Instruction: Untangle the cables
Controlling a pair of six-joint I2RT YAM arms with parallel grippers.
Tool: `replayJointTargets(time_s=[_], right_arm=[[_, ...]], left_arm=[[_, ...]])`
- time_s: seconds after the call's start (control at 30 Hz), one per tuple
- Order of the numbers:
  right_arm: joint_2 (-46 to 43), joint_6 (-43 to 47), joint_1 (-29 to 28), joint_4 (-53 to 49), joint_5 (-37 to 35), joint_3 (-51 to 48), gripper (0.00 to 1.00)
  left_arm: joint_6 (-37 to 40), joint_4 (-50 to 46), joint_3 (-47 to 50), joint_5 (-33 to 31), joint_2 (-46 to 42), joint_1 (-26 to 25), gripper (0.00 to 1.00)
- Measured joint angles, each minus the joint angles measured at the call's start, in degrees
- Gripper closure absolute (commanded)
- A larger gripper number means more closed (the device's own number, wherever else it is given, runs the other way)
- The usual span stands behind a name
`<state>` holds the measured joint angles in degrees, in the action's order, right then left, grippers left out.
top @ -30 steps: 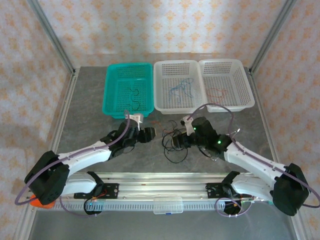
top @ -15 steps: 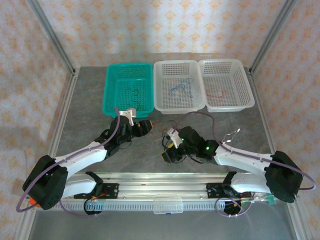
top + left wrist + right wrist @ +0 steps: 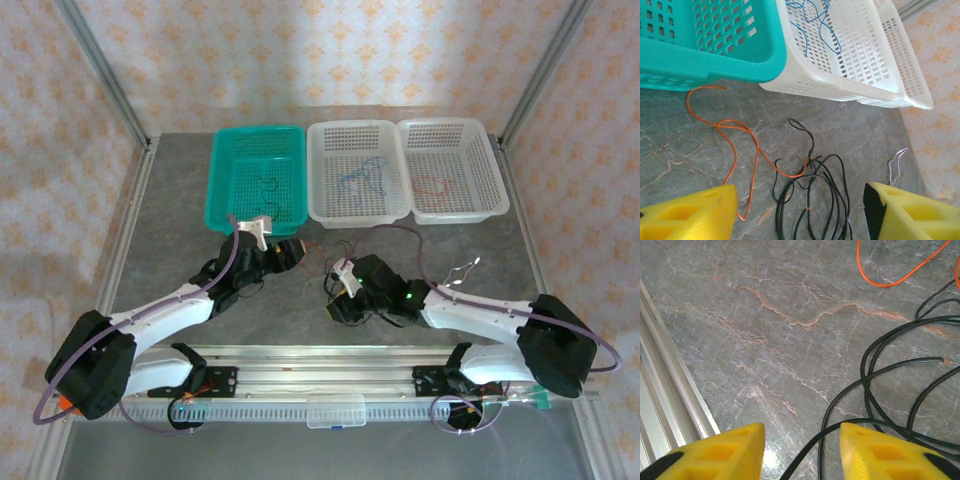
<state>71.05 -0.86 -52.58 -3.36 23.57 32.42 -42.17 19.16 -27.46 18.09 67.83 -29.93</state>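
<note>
A tangle of black cables (image 3: 816, 192) lies on the grey table, with an orange cable (image 3: 734, 132) looping across its left side. In the top view the tangle (image 3: 345, 262) sits between the two grippers. My left gripper (image 3: 800, 220) hovers open over it, its yellow fingers (image 3: 687, 215) wide apart. In the top view, this gripper (image 3: 293, 251) is left of the pile. My right gripper (image 3: 801, 440) is low at the pile's near edge, open, with one black cable (image 3: 810, 452) running loose between its fingers. From above it (image 3: 336, 303) points left.
Three baskets line the back: a teal basket (image 3: 225, 200) holding black cables, a white basket (image 3: 322, 205) with a blue cable (image 3: 815, 20), and another white basket (image 3: 495, 190) with a red one. A thin white cable (image 3: 466, 268) lies right of the tangle. A metal rail (image 3: 667, 390) borders the near edge.
My right arm swung left and down toward the near side of the tangle, and its jaws narrowed. The left gripper shifted slightly back, then held still.
</note>
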Motion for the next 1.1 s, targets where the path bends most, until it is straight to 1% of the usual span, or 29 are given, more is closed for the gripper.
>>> replayJointTargets(time_s=[0.1, 0.27, 0.3, 0.33, 0.37, 0.5, 0.67, 0.8, 0.9, 0.93, 0.97, 1.1], right_arm=[[0.6, 0.1, 0.0, 0.0, -0.1, 0.0, 0.72], [1.0, -0.4, -0.2, 0.0, -0.8, 0.1, 0.93], [1.0, -0.5, -0.2, -0.1, -1.0, 0.2, 0.96], [0.9, -0.6, -0.2, -0.2, -1.3, 0.4, 0.99], [0.4, -0.9, -0.1, -0.3, -1.6, 0.5, 1.00], [-1.6, -1.6, 0.6, -1.4, -1.5, 3.1, 1.00], [-2.6, -2.6, 4.2, -1.7, -0.2, 8.5, 1.00], [-4.5, -4.7, 8.0, -1.8, 1.7, 10.8, 1.00], [-4.6, -7.2, 11.8, -1.6, 3.7, 11.8, 1.00], [-4.4, -8.5, 13.3, -1.4, 4.7, 11.8, 1.00], [-4.1, -9.5, 14.6, -1.2, 5.5, 11.9, 1.00], [-0.5, -14.3, 18.6, 0.5, 9.6, 12.3, 1.00]], left_arm=[[0.0, 0.0, 0.3, 0.0, 0.0, 0.0, 0.32], [0.1, 0.0, 0.5, -0.1, -0.2, 0.0, 0.32], [0.2, 0.0, 0.5, -0.1, -0.5, 0.0, 0.31], [0.3, 0.0, 0.5, -0.3, -0.9, 0.0, 0.27], [0.7, 0.0, 0.5, -0.4, -1.2, 0.0, 0.22], [2.0, -0.5, -0.1, -0.8, -1.1, 0.0, 0.10], [3.5, -0.5, -2.4, -0.4, 0.2, 0.0, 0.01], [5.5, -0.1, -2.6, -1.7, 0.2, -1.1, 0.01], [8.3, -0.5, -2.7, -4.3, 0.2, -3.9, 0.08], [9.2, -0.5, -2.8, -5.1, 0.2, -4.7, 0.12], [10.0, -0.5, -2.8, -5.5, 0.2, -5.3, 0.15], [13.5, -0.7, -3.3, -4.9, 0.2, -7.3, 0.20]])
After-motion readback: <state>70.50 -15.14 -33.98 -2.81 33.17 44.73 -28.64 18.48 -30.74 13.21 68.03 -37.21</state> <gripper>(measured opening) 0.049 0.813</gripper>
